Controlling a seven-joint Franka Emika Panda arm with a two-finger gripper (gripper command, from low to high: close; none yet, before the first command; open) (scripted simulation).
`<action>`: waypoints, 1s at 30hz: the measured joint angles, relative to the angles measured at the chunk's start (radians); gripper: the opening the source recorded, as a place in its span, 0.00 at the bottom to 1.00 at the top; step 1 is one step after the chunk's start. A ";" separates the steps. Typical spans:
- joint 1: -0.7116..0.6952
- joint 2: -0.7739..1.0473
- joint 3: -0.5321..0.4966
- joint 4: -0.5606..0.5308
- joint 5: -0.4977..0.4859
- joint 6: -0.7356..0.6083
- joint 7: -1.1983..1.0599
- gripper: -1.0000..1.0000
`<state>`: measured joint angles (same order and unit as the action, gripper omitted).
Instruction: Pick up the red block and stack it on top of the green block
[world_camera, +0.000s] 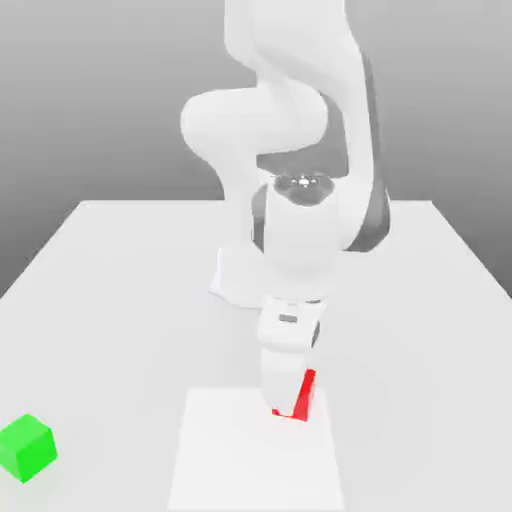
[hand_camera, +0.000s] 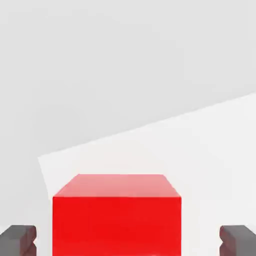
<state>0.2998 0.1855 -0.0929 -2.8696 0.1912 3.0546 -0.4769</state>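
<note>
My hand (world_camera: 287, 392) straddles the red block (hand_camera: 116, 215) on the worktop's (world_camera: 120, 300) pale mat, fingers (hand_camera: 18, 239) apart with gaps either side, nothing gripped; green block (world_camera: 26, 447) sits well apart.

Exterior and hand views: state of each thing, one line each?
red block: resting on the lighter white patch, between the fingers, gaps on both sides, not gripped.
green block: on the table at the exterior view's left, apart, nothing on it.
gripper: lowered around the red block, fingers clear of its sides.
</note>
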 joint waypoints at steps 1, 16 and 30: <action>0.000 0.000 0.000 0.000 0.000 0.000 0.000 0.00; 0.012 -0.229 -0.072 -0.033 -0.213 -0.194 0.152 0.00; -0.368 -0.044 -0.282 0.384 -0.111 -0.452 0.572 0.00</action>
<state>-0.0681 0.1420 -0.3745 -2.4860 0.0802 2.6021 0.0951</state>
